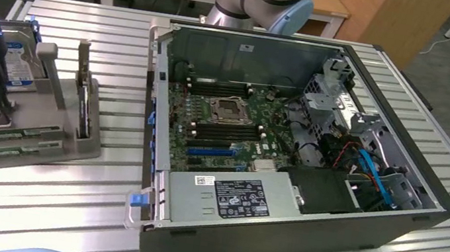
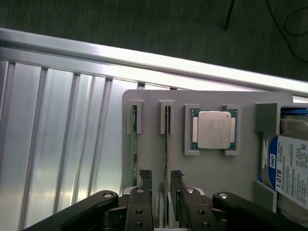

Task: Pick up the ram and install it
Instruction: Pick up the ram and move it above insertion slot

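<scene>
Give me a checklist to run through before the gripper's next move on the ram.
1. Gripper lined up on the ram: ok. Its fingers straddle the stick, the one nearer the CPU.
2. Jaws open: ok. They stand wider apart than the stick is thick.
3. Ram clamped: not ok. The fingers have not closed on it.
4. Second ram stick clear of the fingers: ok. It lies outside them.
5. Computer case open over the motherboard: ok.
6. A memory slot free on the motherboard: ok.
</scene>
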Available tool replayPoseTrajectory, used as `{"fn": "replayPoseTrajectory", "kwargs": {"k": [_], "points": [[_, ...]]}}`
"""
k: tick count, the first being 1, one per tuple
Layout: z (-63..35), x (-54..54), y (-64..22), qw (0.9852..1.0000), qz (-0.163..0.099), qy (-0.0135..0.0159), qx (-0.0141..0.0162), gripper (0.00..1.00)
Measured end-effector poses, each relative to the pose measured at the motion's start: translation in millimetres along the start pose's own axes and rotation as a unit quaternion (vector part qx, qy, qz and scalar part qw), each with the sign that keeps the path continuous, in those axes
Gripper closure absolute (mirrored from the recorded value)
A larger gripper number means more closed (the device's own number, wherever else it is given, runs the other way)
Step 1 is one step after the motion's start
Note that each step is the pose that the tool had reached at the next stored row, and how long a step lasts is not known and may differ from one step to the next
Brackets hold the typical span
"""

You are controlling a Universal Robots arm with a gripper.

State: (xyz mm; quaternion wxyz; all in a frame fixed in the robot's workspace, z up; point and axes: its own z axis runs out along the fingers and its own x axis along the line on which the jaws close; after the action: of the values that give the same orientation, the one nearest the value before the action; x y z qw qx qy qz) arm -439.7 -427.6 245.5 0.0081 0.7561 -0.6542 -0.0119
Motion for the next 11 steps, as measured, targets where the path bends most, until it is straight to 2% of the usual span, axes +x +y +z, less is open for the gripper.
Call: {"fn": "replayPoseTrajectory", "kwargs": {"k": [5,11], "points": [[3.0,1.5,0.1,1.0000,0.000,0.0013,0.0002,0.71],[4.8,2.2,-1.0,1.0000,0.000,0.0014,0.0006,0.71]]}}
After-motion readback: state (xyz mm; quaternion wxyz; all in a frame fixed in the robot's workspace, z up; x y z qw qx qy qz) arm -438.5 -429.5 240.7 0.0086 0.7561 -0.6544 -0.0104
